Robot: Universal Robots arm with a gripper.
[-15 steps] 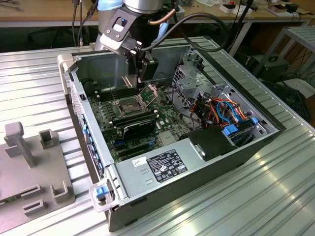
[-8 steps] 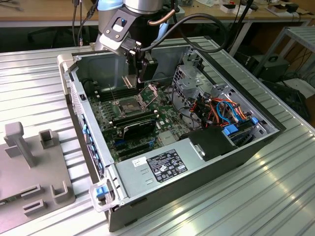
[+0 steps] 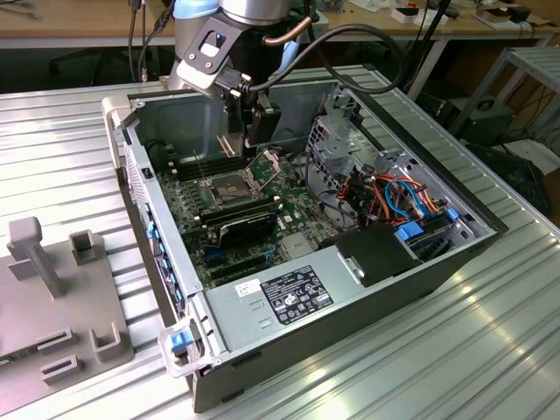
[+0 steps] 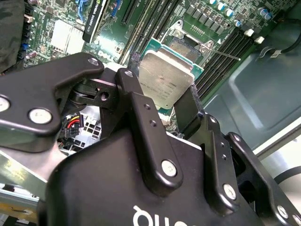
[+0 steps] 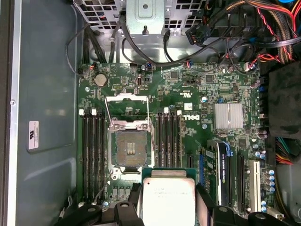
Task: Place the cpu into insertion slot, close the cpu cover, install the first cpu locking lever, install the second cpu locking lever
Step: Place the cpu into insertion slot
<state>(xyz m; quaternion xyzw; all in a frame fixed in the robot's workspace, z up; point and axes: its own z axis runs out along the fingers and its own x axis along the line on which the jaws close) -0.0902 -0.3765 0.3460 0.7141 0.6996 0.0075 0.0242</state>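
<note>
My gripper [image 5: 168,202] is shut on the cpu [image 5: 168,195], a flat silver-topped chip on a green board, gripped by two opposite edges between black fingers [image 5: 205,200]. In the second wrist view the gripper [image 4: 163,77] carries the cpu [image 4: 165,75] well above the board. The insertion slot [image 5: 129,148] lies open and bare beside the chip, with its contact grid showing; it also shows in the exterior view [image 3: 229,186]. The cpu cover [image 5: 126,102] is flipped up and back; it stands raised [image 3: 265,166] in the exterior view. Thin wire locking levers [image 5: 149,123] stick out unlatched beside the slot.
Long black memory slots [image 5: 94,155] flank the socket on both sides. A silver heat sink [image 5: 228,116], a metal drive cage [image 5: 143,16], cable bundles [image 3: 394,197] and the power supply [image 3: 293,293] crowd the open case. A grey fixture [image 3: 52,289] sits on the table at the exterior view's left.
</note>
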